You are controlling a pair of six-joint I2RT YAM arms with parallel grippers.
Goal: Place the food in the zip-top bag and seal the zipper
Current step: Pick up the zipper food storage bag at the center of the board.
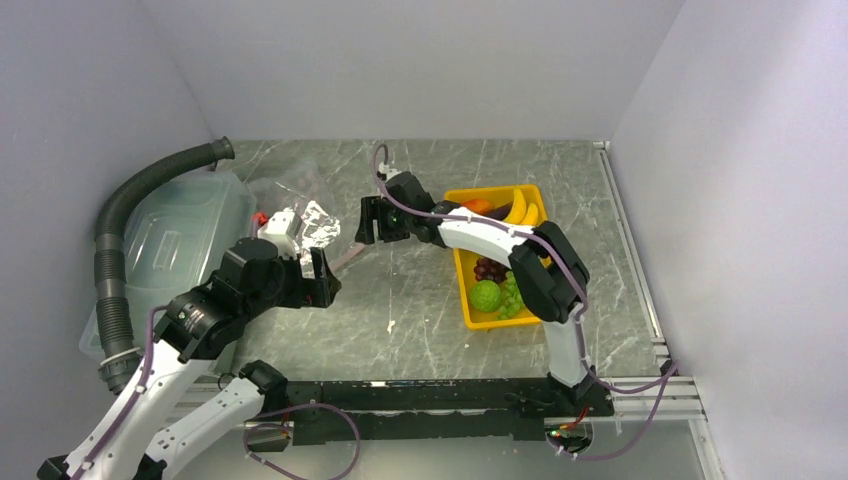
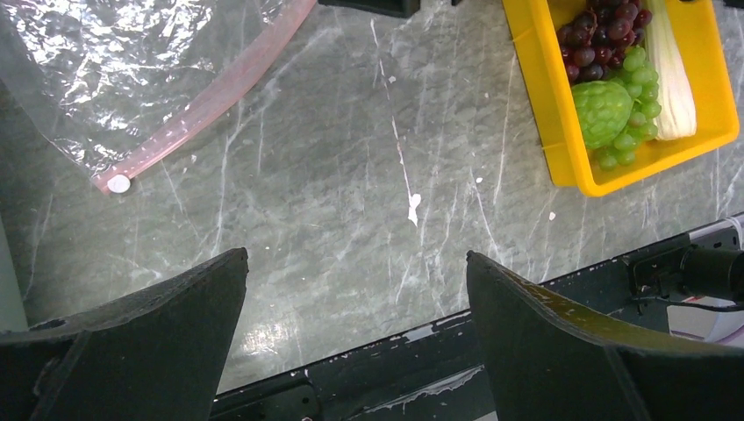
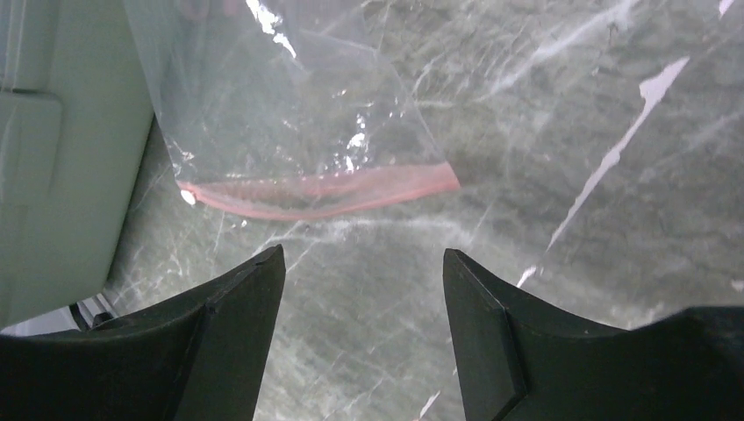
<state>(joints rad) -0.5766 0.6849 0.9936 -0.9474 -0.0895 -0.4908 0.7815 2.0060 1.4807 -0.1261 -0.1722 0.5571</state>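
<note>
Left tool (image 2: 355,263): jaws spread wide with nothing between them, hanging above the bare grey marbled surface (image 1: 420,310), near the bag's corner
Right tool (image 3: 364,254): jaws apart and holding nothing, pointed down at the bag's mouth from just short of it
Zip-top bag (image 1: 300,200): lay crinkled and flat on the surface, between the two tools and against the translucent bin (image 1: 180,240)
Zipper (image 3: 325,189): a pale-pink strip running along the bag's near edge, bowed in a shallow curve and ending in a small white tab (image 2: 118,183) – whether it was sealed could not be told
Yellow tray (image 1: 463,300): stood on the right side of the surface, well apart from the bag
Food: all of it lay in the tray – bananas (image 1: 520,208), eggplant (image 1: 497,213) and red-orange fruit (image 1: 478,205) at the far end, dark grapes (image 1: 489,268) in the middle, green round fruit (image 1: 486,296) and green grapes (image 1: 512,295) at the near end
Leek (image 2: 674,79): lay lengthwise along the tray's wall, beside the green grapes
Hose (image 1: 120,210): a dark ribbed tube arched over the bin at the left
</note>
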